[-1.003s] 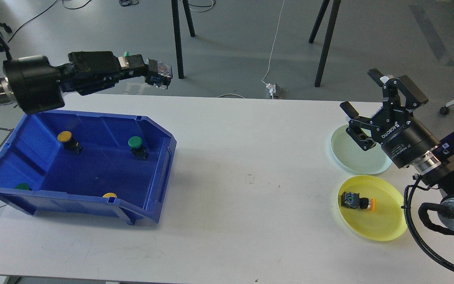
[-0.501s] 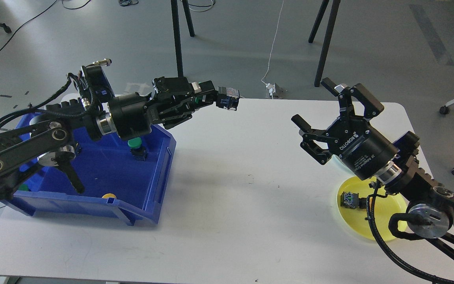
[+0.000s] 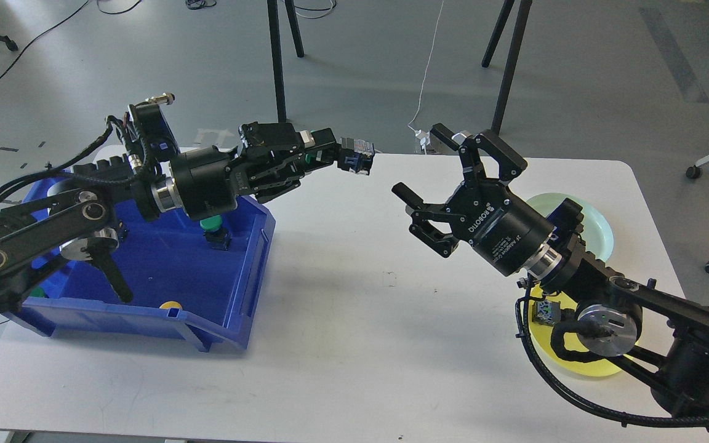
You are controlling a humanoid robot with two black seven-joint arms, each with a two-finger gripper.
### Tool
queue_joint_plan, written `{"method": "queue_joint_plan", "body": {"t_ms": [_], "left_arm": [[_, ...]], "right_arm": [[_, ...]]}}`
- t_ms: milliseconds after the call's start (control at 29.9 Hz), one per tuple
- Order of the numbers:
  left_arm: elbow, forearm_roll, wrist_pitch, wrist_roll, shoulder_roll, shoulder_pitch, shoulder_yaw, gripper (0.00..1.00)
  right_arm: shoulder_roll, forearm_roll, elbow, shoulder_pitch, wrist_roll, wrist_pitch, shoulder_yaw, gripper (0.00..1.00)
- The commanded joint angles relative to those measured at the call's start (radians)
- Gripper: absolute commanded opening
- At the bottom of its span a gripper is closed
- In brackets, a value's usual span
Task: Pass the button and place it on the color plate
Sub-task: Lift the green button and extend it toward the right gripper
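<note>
**A:** Head view, handover entry. What did the jaws show?

**B:** Left gripper [image 3: 337,157] had its jaws pinched on the button [image 3: 356,154], held in the air above the far edge of the table [image 3: 342,344]. The button's boxy body stuck out past the fingertips, toward the right arm. Right gripper [image 3: 431,178] had jaws spread wide and nothing between them.

**A:** Which way did the button lie from the empty jaws?

**B:** To their left and slightly higher in the frame, near but clearly apart. Its long axis ran roughly in line with the left fingers, pointing at the right gripper's opening. Clear air between them; nothing stood in the way.

**A:** Judgement on the coming move?

**B:** Right jaws would probably need to straddle the protruding body end, not the part already gripped, before the left lets go.

**A:** Surroundings?

**B:** Blue bin [image 3: 250,271] under the left arm, with a green button [image 3: 211,224] and a yellow button [image 3: 171,304] inside. Pale green plate [image 3: 597,221] and yellow plate [image 3: 582,366] under the right arm, partly hidden by it. A small boxy part [image 3: 545,311] sat on the yellow plate, likely another button.
</note>
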Motion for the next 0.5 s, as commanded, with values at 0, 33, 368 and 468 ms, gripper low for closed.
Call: {"method": "queue_joint_plan", "body": {"t_ms": [0,33,368,468], "left_arm": [[0.000,0.002,0.000,0.000,-0.001,0.000,0.001,0.11],[0.000,0.002,0.000,0.000,0.000,0.000,0.001,0.11],[0.000,0.003,0.000,0.000,0.000,0.000,0.001,0.11],[0.000,0.003,0.000,0.000,0.000,0.000,0.001,0.11]], "right_arm": [[0.023,0.001,-0.029,0.012,-0.001,-0.011,-0.013,0.94],[0.028,0.001,-0.037,0.017,-0.001,-0.011,-0.024,0.94],[0.128,0.001,-0.117,0.102,-0.001,-0.021,-0.087,0.92],[0.128,0.001,-0.120,0.118,-0.001,-0.021,-0.090,0.90]]}}
